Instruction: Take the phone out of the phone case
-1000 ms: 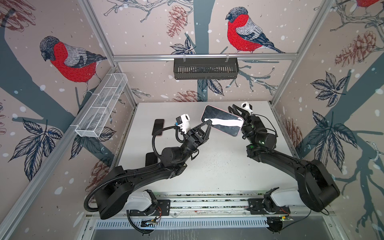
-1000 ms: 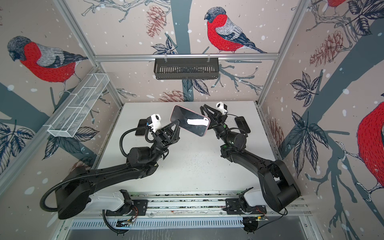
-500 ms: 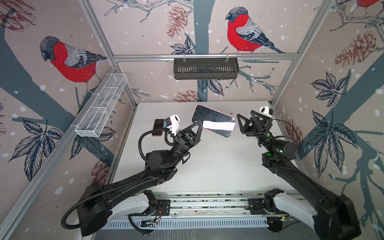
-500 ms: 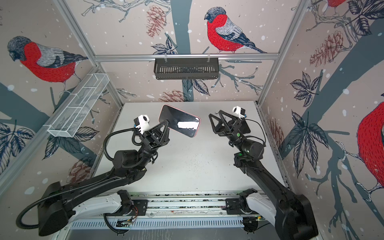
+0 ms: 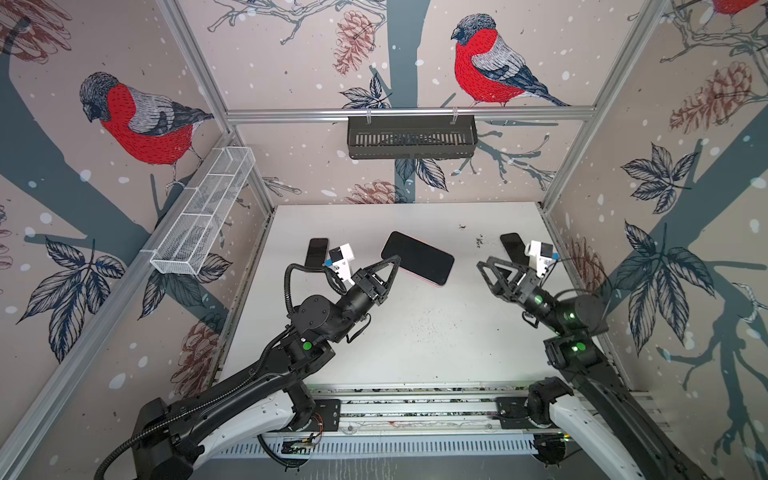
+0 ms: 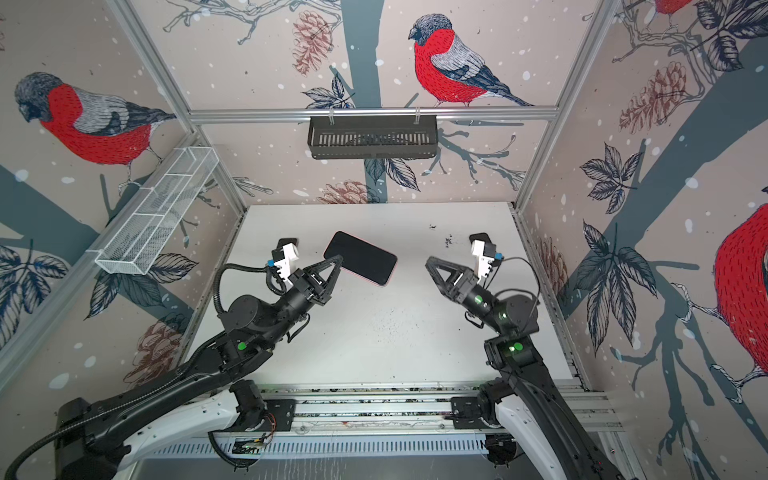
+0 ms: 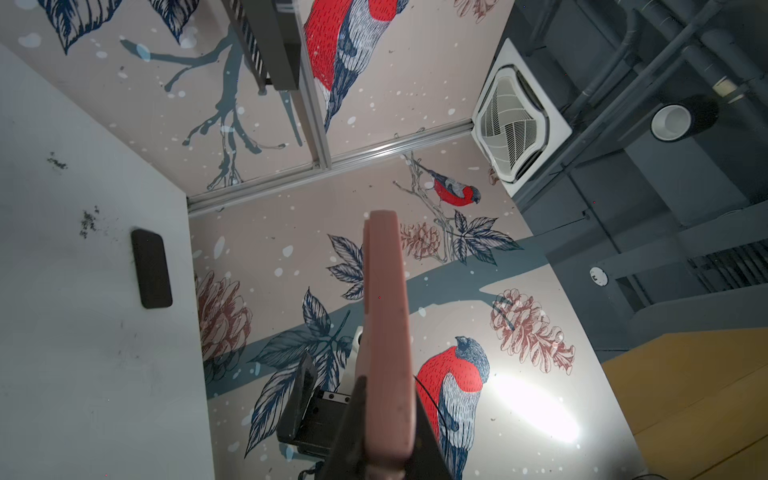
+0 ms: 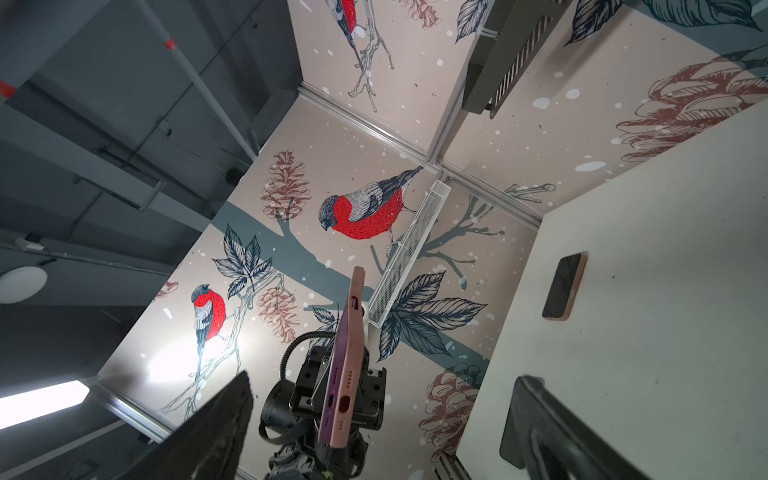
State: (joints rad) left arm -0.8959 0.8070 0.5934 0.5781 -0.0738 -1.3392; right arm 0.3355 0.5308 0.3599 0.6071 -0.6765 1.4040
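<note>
The left tool is clamped on one end of the phone, aloft over the tabletop; right tool gapes, well apart; phone probably stiff, slick, fragile; case likely pliant; peel its free corner.

Two pink-cased phones out there: held phone up in the air, second phone near the tabletop's left edge. One dark slab near its right edge. Two wall baskets: white basket, black basket.
</note>
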